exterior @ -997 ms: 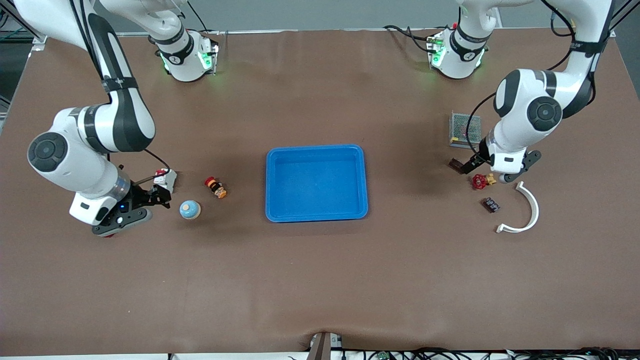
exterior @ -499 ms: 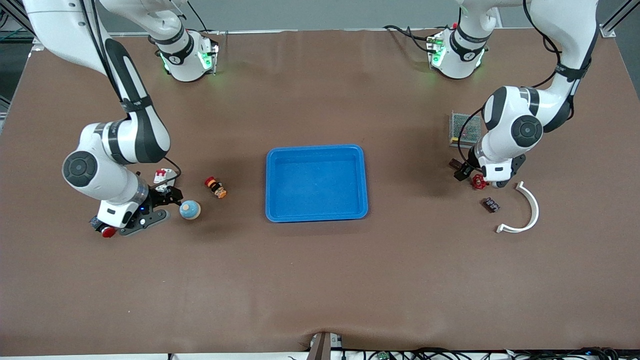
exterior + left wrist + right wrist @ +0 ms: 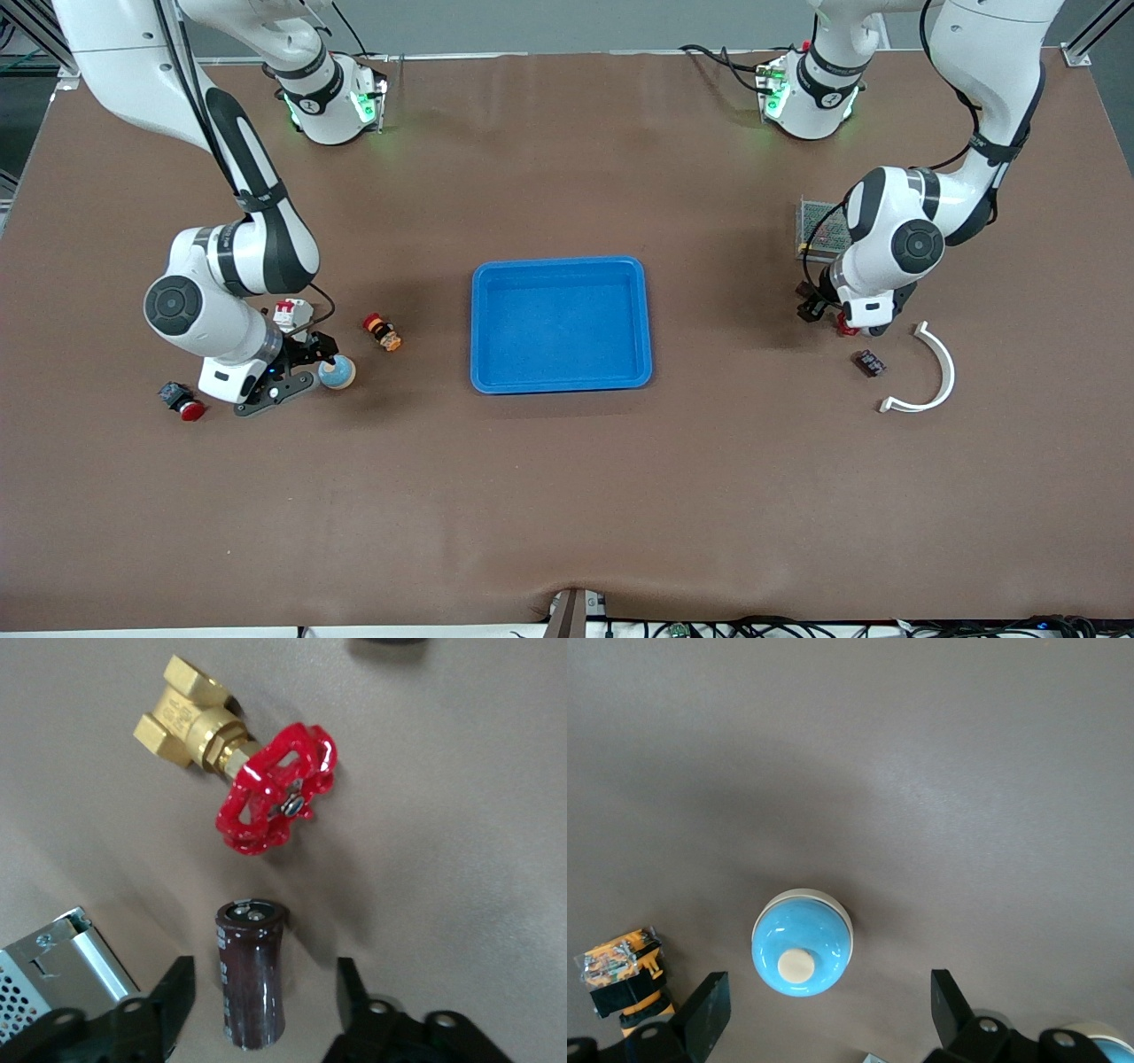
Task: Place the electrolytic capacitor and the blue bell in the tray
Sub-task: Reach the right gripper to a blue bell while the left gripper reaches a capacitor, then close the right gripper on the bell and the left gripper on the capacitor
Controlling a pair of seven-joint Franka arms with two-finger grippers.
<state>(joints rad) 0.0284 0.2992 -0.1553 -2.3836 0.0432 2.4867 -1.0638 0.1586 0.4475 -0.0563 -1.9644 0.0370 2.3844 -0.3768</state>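
Left tool straddles the capacitor, gaps visible; centre, then close. Right tool, released, apparently over bell; tray waits.

High front camera faces both arms; each wrist camera looks straight down (close) at the table.

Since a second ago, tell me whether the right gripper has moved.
Yes. The right gripper has shifted toward the tray, and its open fingers are still above the blue bell.
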